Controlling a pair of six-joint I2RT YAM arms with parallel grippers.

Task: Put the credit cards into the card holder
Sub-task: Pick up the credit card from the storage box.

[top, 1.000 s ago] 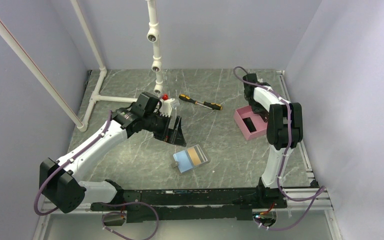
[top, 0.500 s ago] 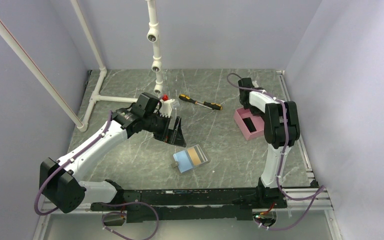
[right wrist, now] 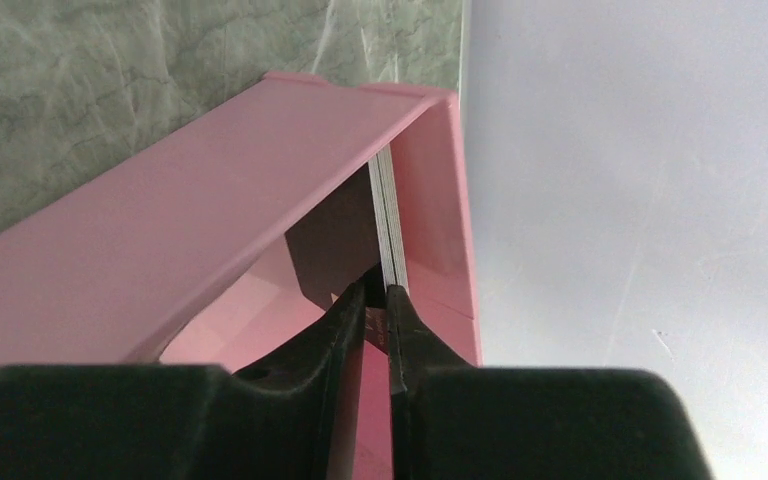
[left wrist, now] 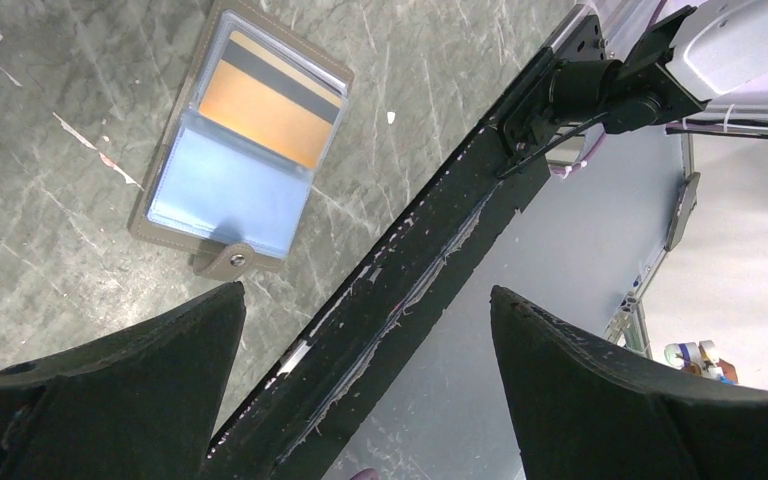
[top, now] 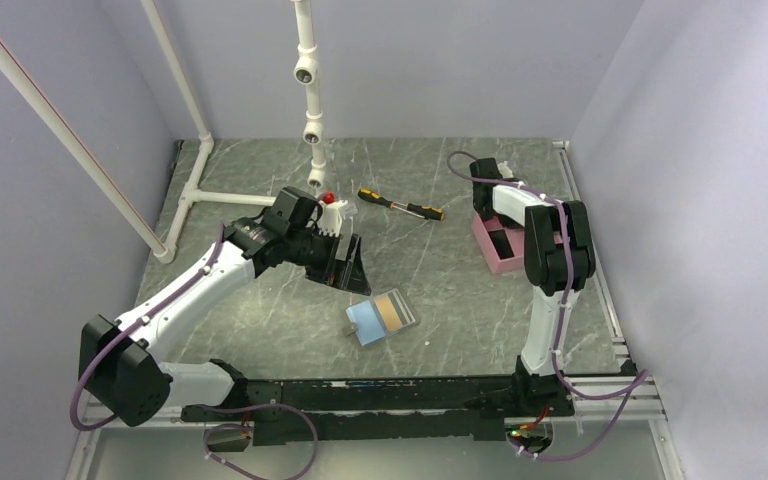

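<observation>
1. Rightmost in the top view, the right arm [top: 550, 240] has swung its wrist leftward over the pink rectangular plastic tray [top: 500, 262] since a second ago; the left arm has not shifted. The grey folding card holder [top: 382, 317] lies open, well apart from the tray, towards the left arm and nearer the bases. The left gripper [top: 350, 265] hangs just beyond it and is the nearer one.
2. From the left wrist, the left gripper [left wrist: 365, 295] is spread wide and holds nothing. The card holder [left wrist: 225, 195] shows a blue pocket and a tan-orange card [left wrist: 260, 105] with a dark stripe already seated.
3. From the right wrist, the right gripper [right wrist: 378, 300] is drawn nearly together, closing beside the thin stack of credit cards [right wrist: 388, 215]. The stack stands on edge against the tray's [right wrist: 210, 200] end wall, its long axis running straight away from the fingertips.
</observation>
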